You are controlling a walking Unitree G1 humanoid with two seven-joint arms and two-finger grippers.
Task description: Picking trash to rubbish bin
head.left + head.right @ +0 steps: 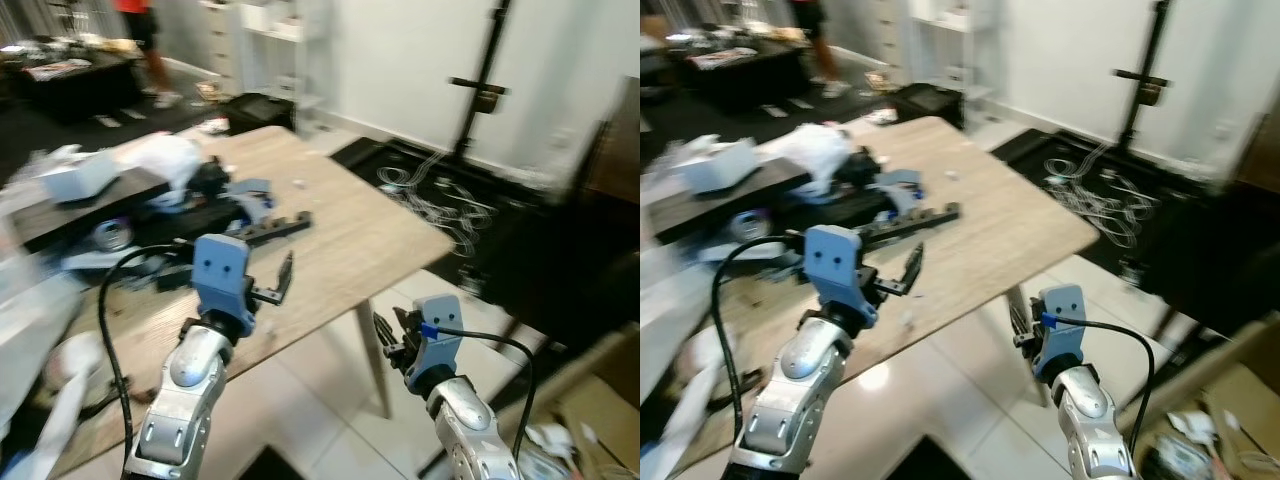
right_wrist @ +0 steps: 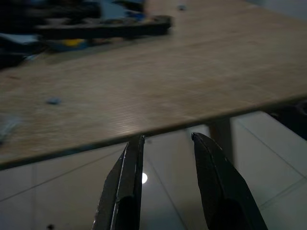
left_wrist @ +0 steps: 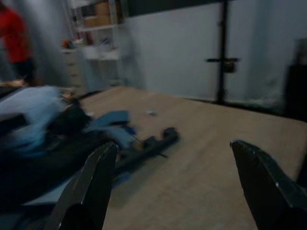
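A wooden table (image 1: pixel 360 235) carries a pile of clutter: white and blue crumpled things (image 1: pixel 160 160), a long black object (image 1: pixel 275 228) and small scraps, one pale scrap (image 1: pixel 298 183) lying alone on bare wood. My left gripper (image 1: pixel 275 285) is raised over the table's near edge, open and holding nothing; in the left wrist view its fingers (image 3: pixel 96 187) frame the black object (image 3: pixel 148 143). My right gripper (image 1: pixel 393 335) hangs lower, off the table's edge by a table leg (image 1: pixel 372 355). It is open with a narrow gap (image 2: pixel 168 138), level with the table edge (image 2: pixel 158 127).
A person in a red top (image 1: pixel 140 20) stands far back left near a dark low table (image 1: pixel 70 75). A black stand (image 1: pixel 480 90) and loose white cables (image 1: pixel 440 205) on a dark mat lie right of the table. A cardboard box (image 1: pixel 590 420) sits lower right on white tile.
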